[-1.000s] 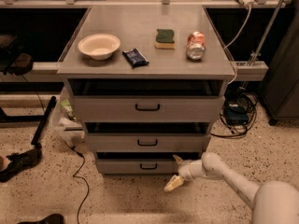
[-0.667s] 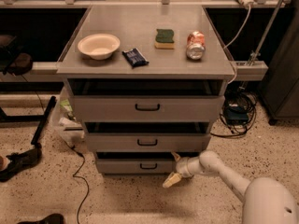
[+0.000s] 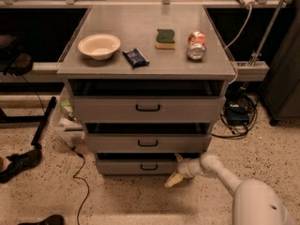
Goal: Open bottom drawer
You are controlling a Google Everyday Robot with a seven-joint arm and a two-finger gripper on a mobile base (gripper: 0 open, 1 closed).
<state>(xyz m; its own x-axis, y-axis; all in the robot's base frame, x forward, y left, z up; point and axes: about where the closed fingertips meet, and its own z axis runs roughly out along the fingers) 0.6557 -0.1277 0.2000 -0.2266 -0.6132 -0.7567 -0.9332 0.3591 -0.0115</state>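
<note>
The bottom drawer (image 3: 136, 167) is the lowest of the grey cabinet's three. It has a shallow grey front and a small black loop handle (image 3: 149, 167), and a narrow dark gap shows above the front. My gripper (image 3: 175, 169) is at the right end of this drawer front, low near the floor, to the right of the handle. It is open and holds nothing. One pale fingertip (image 3: 178, 157) is by the drawer's top edge and the other points down-left toward the floor. My white arm (image 3: 220, 170) reaches in from the lower right.
The middle drawer (image 3: 148, 143) and the tall top drawer (image 3: 148, 108) are above. The cabinet top holds a bowl (image 3: 99, 46), a dark packet (image 3: 136, 57), a sponge (image 3: 165, 38) and a can (image 3: 196, 45). Cables (image 3: 77, 172) and shoes (image 3: 21, 161) lie on the floor to the left.
My arm has shifted slightly left, closer to the cabinet. The gripper stays at the right end of the bottom drawer front. The drawer has not visibly moved.
</note>
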